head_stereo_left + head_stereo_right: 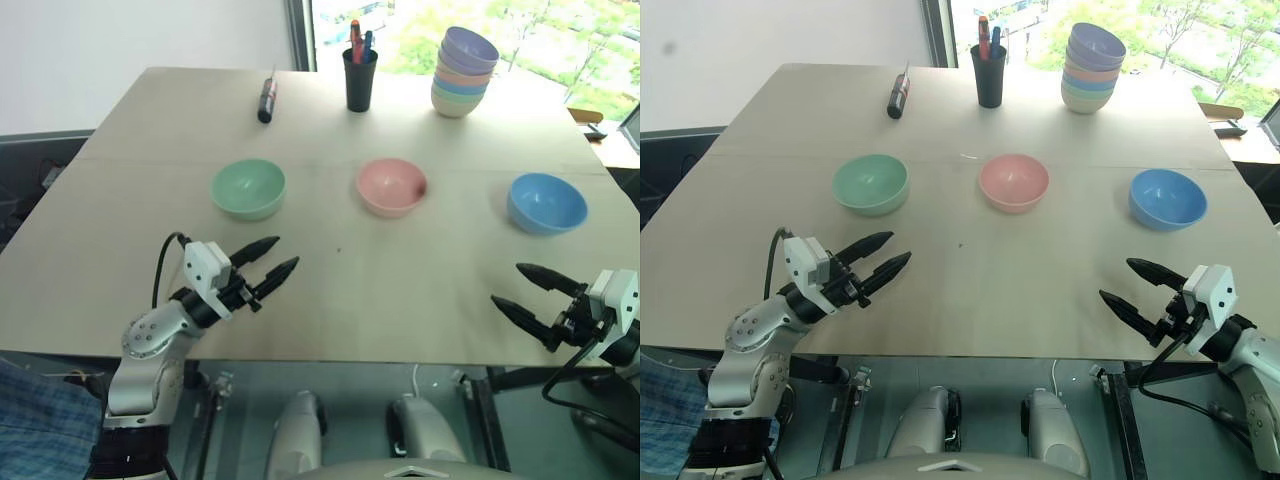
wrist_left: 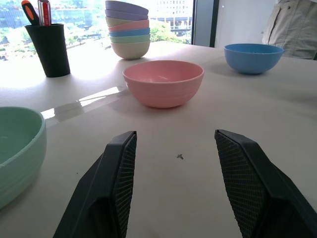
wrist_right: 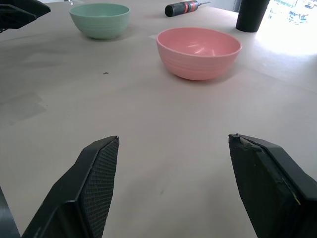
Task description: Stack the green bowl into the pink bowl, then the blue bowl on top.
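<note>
Three single bowls stand in a row across the middle of the table: the green bowl on the left, the pink bowl in the centre, the blue bowl on the right. All sit upright and apart from one another. My left gripper hovers open and empty near the front edge, a short way in front of the green bowl. Over the front right edge, my right gripper is also open and empty, in front of the blue bowl and pointing toward the pink bowl.
At the far side stand a tall stack of multicoloured bowls, a black cup holding pens and a screwdriver lying flat. The table's front edge runs just below both grippers. A person's pale sleeve shows beyond the blue bowl.
</note>
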Controlling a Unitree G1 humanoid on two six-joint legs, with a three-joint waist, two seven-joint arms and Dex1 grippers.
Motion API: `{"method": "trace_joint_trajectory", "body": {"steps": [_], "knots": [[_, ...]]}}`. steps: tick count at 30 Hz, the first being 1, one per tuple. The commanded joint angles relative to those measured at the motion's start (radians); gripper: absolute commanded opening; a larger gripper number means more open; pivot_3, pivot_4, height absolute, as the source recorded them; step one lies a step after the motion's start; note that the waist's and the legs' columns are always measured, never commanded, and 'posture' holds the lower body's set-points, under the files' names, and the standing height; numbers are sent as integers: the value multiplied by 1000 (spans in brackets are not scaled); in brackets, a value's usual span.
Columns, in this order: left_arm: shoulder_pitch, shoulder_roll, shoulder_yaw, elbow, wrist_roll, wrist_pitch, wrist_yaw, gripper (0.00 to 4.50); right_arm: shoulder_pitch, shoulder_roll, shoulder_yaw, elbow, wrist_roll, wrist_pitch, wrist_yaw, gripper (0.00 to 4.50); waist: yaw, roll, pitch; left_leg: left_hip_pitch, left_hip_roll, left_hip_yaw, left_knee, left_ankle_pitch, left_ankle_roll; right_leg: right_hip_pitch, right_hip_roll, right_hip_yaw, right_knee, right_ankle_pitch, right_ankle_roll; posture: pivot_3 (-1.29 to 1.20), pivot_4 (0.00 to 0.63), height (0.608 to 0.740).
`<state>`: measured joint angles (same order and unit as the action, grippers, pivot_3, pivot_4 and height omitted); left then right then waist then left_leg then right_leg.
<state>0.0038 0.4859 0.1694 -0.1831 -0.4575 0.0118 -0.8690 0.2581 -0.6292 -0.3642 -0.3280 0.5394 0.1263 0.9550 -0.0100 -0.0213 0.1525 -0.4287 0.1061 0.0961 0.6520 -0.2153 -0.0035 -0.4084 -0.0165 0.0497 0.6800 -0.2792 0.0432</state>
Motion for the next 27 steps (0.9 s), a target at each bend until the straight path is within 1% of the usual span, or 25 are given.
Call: {"method": "trace_joint_trajectory", "body": {"steps": [1, 6, 22, 27], "knots": [[-3, -8, 13, -7, 2, -33, 11, 2669, -3, -9, -26, -2, 9, -22, 7, 3714, 0, 0, 0, 0, 0, 0, 0, 0, 0, 0, 0, 0, 0, 0, 0, 0, 150, 740], [-3, -26, -2, 2, 10, -54, 14, 2669, 1, -10, -26, 0, 2, -26, 5, 3714, 0, 0, 0, 0, 0, 0, 0, 0, 0, 0, 0, 0, 0, 0, 0, 0, 150, 740], [-9, -23, -18, 18, 6, -69, -5, 2669, 20, -7, -10, -9, -10, -37, 0, 3714, 0, 0, 0, 0, 0, 0, 0, 0, 0, 0, 0, 0, 0, 0, 0, 0, 150, 740], [-7, -23, -13, 12, 2, -63, 6, 2669, -23, -27, 22, -3, -49, -36, -2, 3714, -1, 0, 0, 1, 0, 0, 0, 0, 0, 0, 0, 0, 0, 0, 0, 0, 150, 740]]}}
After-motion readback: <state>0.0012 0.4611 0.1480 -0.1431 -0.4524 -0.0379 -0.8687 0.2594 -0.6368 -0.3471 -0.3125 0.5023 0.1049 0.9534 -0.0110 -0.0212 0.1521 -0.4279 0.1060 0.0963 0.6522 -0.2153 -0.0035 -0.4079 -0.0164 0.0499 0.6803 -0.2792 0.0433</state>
